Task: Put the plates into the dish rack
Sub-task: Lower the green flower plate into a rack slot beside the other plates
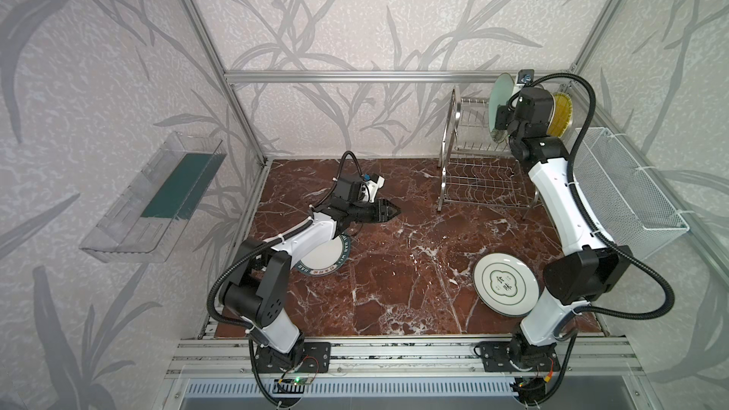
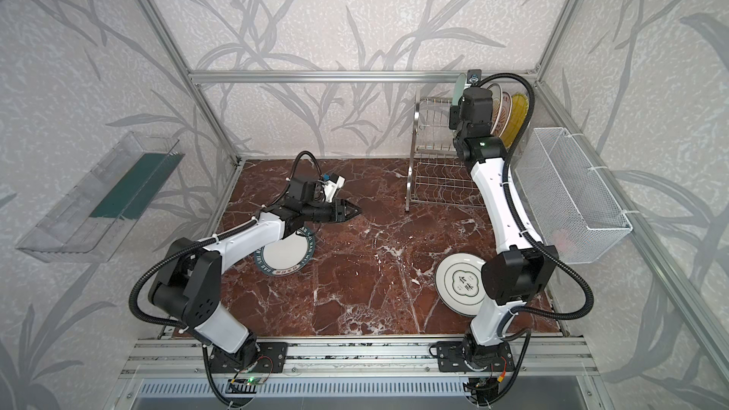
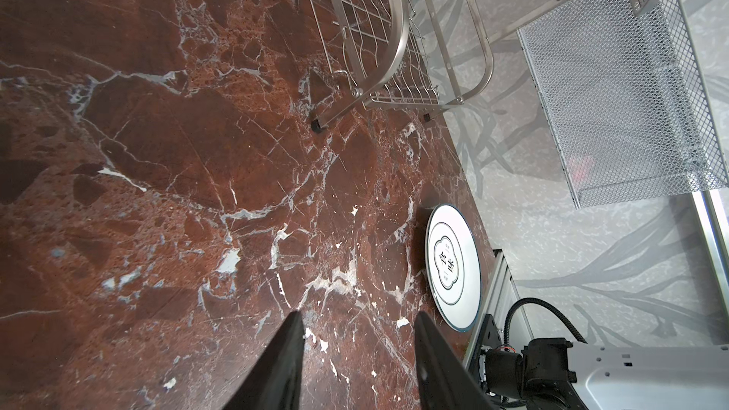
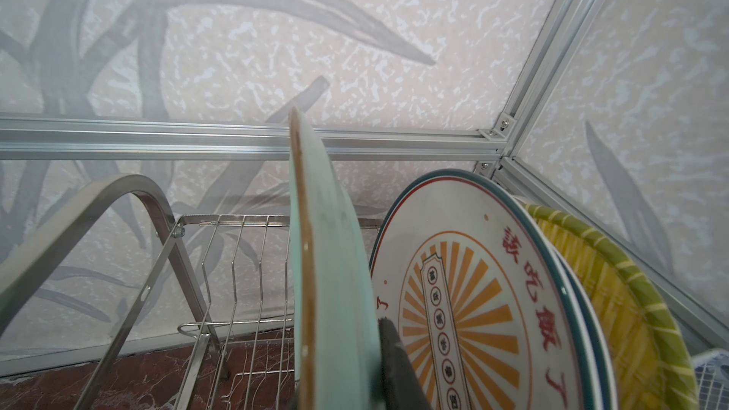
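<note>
Stainless-steel two-tier wire dish rack point(image 1: 481, 187), back right on the red-brown marble table top point(image 1: 394, 289), had three plates on edge in its upper tier. These were the white round plate with orange sunburst point(image 4: 473, 301), a second teal-rimmed plate point(image 4: 582, 333) close behind it with its face mostly hidden, and the yellow ribbed round plate point(image 4: 639, 309) at the far end. Fourth was in progress: the right gripper point(image 1: 501, 118) was clamped on the pale green round plate point(image 4: 331, 270), held upright on edge over the same tier, just beside the sunburst plate. One black finger point(image 4: 398, 368) pressed on its face; the other was hidden behind it. Could not tell whether its lower rim was down between the prongs, since the arm blocked that in both top views. Lower tier was bare. Two were left, both flat on the table: the white round plate with dark teal lettered rim point(image 1: 327, 260), near left and partly under the left arm, and the white round plate with green cloud emblem point(image 1: 505, 283), near right beside the right arm's elbow. Idle side: the left gripper point(image 3: 358, 315) hung above bare marble mid-table, jaws partly apart, nothing between them, clear of both loose plates. My read: three of six racked and the fourth close to seated, so past halfway. Left to do was releasing the green plate, then two pick-ups from flat, which would likely need a rim tipped up first.
</note>
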Action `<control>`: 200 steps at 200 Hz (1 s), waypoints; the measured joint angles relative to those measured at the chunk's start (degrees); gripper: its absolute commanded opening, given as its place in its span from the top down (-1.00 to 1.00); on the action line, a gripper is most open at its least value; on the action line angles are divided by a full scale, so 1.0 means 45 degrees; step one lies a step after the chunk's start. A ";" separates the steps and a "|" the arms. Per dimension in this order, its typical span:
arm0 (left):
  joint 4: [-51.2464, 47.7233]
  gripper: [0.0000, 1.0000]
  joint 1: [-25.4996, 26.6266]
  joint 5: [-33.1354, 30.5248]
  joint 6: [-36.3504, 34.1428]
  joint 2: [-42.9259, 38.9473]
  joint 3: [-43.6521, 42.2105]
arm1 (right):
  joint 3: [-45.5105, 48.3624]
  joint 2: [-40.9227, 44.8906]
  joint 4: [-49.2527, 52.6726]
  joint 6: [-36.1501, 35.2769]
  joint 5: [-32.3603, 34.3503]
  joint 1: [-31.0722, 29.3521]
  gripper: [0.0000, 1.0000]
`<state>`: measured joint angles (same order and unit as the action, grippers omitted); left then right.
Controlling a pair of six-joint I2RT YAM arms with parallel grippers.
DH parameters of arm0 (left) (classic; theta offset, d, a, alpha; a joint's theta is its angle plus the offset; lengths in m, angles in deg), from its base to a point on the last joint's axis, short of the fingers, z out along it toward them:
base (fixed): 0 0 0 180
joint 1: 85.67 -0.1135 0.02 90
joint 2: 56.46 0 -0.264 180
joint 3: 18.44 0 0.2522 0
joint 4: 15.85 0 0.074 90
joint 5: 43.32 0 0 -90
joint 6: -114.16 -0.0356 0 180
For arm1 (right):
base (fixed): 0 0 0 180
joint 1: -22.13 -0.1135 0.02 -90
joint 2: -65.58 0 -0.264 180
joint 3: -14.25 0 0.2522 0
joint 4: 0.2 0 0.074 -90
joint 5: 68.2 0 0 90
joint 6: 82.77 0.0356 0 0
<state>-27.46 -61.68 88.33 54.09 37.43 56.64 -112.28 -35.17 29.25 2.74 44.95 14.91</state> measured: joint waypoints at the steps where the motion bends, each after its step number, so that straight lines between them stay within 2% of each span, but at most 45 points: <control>1: 0.0000 0.12 0.0000 0.0000 0.0000 0.0000 0.0000 | 0.0000 0.0000 0.0000 0.0000 0.0000 0.0000 1.00; 117: -0.0102 0.12 0.0000 -0.0005 -0.0131 0.0000 -0.0078 | 0.0029 -0.0039 0.0015 -0.0117 0.0617 0.0000 1.00; 200: -0.0316 0.12 0.0000 -0.0015 -0.0335 0.0000 -0.0078 | 0.0874 -0.0039 -0.0413 0.0204 0.0709 0.0000 1.00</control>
<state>-28.88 -61.68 88.26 52.58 37.43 56.29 -108.34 -35.34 27.39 3.66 48.14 14.91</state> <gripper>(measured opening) 0.439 0.174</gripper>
